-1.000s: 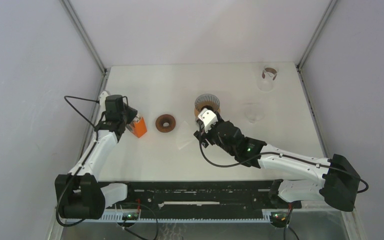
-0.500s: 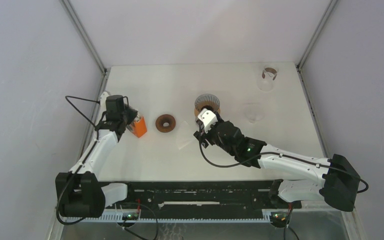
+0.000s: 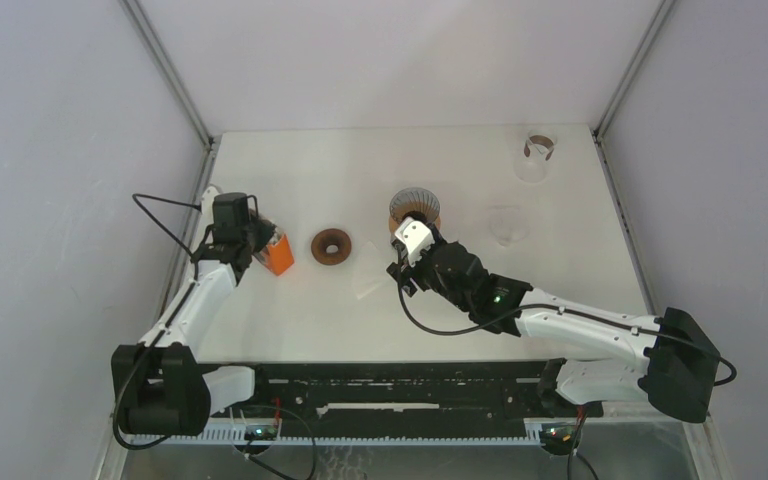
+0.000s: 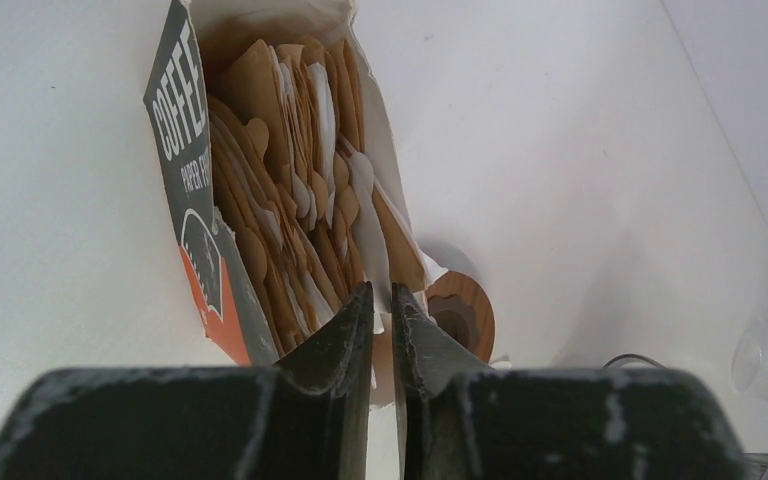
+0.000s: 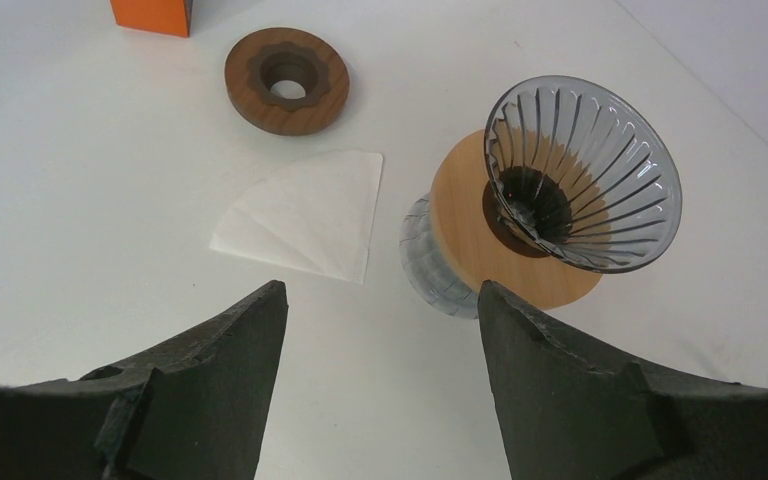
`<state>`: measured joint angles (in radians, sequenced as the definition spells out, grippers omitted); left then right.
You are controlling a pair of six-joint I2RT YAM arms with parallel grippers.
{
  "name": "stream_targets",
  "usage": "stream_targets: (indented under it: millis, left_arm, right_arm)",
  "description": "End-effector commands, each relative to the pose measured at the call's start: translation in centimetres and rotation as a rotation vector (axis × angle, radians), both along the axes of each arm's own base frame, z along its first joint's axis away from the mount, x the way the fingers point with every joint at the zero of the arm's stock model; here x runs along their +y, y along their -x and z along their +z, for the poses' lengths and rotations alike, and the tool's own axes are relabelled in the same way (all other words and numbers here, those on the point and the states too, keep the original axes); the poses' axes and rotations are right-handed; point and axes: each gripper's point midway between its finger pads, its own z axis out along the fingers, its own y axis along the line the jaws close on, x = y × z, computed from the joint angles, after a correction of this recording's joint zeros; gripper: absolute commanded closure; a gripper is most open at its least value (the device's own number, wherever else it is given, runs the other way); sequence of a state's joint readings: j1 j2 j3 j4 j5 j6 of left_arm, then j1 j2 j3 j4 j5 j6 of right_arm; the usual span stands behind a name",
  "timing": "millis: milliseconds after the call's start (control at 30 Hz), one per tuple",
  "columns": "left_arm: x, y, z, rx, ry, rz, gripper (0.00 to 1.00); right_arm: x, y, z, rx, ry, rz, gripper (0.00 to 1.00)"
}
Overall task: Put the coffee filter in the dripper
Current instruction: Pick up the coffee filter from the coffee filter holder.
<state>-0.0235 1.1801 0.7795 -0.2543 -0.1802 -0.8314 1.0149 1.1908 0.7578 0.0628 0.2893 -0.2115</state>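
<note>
The left tool (image 4: 382, 300) is at the open top of the box (image 4: 185, 200), which stands on the tabletop (image 3: 460, 160) at its left side. Its two fingers (image 4: 335, 345) are closed to a thin slit. A white filter (image 4: 360, 195) from the packed row of brown and white ones runs down into that slit, and the tips seem to pinch its edge. The right tool (image 5: 380, 290) is spread wide and holds nothing. It hovers over the middle of the tabletop, just near of the dripper (image 5: 585, 190). The dripper is a ribbed, smoky glass cone upright on a round wooden collar, and that collar sits on a ribbed clear base. A loose filter (image 5: 300, 215), a flat white folded fan, lies on the tabletop just left of that base, close to it but not touching. It is on the near side of a dark wooden ring (image 5: 287, 78). From above, the ring lies between the box and the dripper, apart from both, and the loose filter shows only as a faint pale patch left of the right tool. Two clear cups stand well apart from all this on the right: one (image 3: 537, 155) at the far right corner, the other (image 3: 507, 224) nearer and right of the dripper.
</note>
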Motion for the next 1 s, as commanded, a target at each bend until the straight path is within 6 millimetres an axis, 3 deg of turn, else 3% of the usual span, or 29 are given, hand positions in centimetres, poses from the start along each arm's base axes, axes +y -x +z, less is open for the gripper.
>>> stream_targets:
  millis: [0,433,667,967]
  left_arm:
    - [0.8,-0.3,0.2,-0.013,-0.019,0.028,0.84]
    - [1.2,-1.1,0.5,-0.02,-0.038,0.032,0.89]
    - [1.4,-1.1,2.1,-0.044,-0.062,0.029,0.99]
    - [1.4,-0.3,4.7,-0.073,-0.085,0.005,1.0]
  right_arm:
    - [0.6,-0.2,0.8,-0.026,-0.026,0.01,0.22]
    - [0.6,-0.1,0.7,-0.024,-0.023,0.013,0.22]
    - [0.7,0.0,0.7,-0.023,-0.021,0.021,0.22]
    - [0.8,0.2,0.8,-0.024,-0.024,0.032,0.22]
